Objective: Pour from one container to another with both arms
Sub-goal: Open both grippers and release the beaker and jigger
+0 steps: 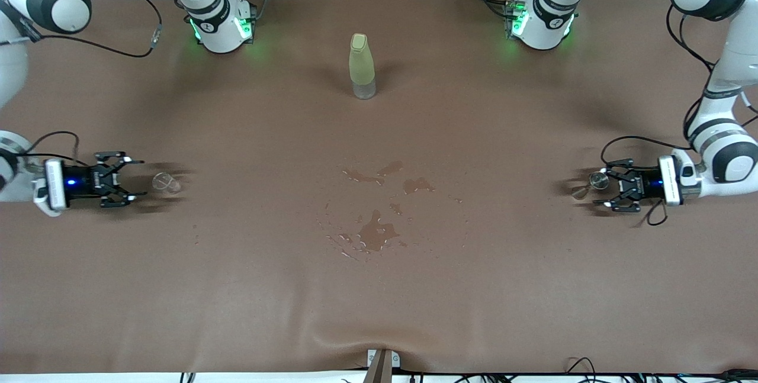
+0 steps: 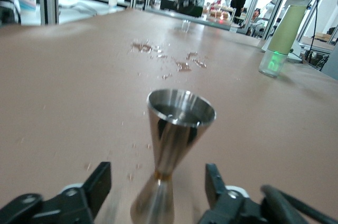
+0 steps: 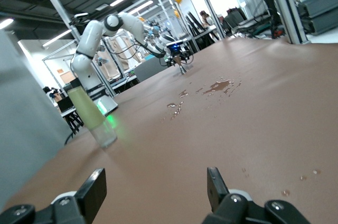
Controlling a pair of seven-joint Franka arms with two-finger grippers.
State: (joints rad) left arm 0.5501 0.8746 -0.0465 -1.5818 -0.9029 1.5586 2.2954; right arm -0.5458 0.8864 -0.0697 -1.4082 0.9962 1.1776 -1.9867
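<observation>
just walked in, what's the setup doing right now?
Two-arm pouring run, and nothing is held at the moment. The left end effector sits low at its end of the table, fingers spread on either side of the metal jigger, which stands upright on the table. The right end effector is open at the other end, with the small glass cup just off its fingertips. Spilled liquid marks the middle of the table, nearer the front camera than the yellow-green bottle.

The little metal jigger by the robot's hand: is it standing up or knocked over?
Upright. The jigger stands on its base on the table, round rim up, between the open fingers of the left gripper, which do not touch it.
</observation>
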